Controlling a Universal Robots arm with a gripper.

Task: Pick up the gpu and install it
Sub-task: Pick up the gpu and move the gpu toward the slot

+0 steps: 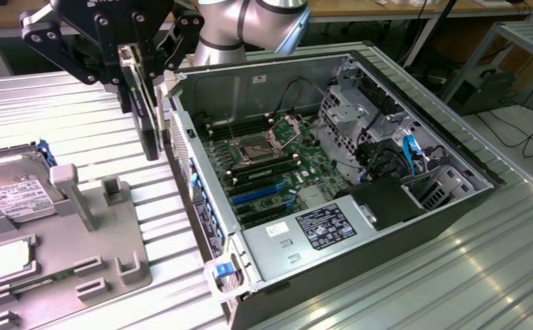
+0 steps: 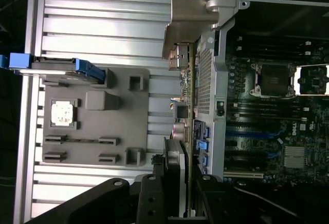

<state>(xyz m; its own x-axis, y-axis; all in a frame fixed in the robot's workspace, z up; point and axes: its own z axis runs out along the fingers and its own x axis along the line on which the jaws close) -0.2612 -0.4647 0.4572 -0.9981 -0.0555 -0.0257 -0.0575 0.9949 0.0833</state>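
Gripper (image 1: 142, 69) jaws are clamped on the gpu (image 1: 147, 117), which hangs upright on edge in the air at about ten o'clock in the exterior view. It is just outside the wall of the open computer case (image 1: 238, 89), with its silvery bracket (image 2: 190, 23) at the end away from the gripper. At eight o'clock, well apart from the card, a grey fixture tray (image 1: 110, 254) holds a hard drive (image 1: 14, 185) and a processor chip (image 1: 9, 258).
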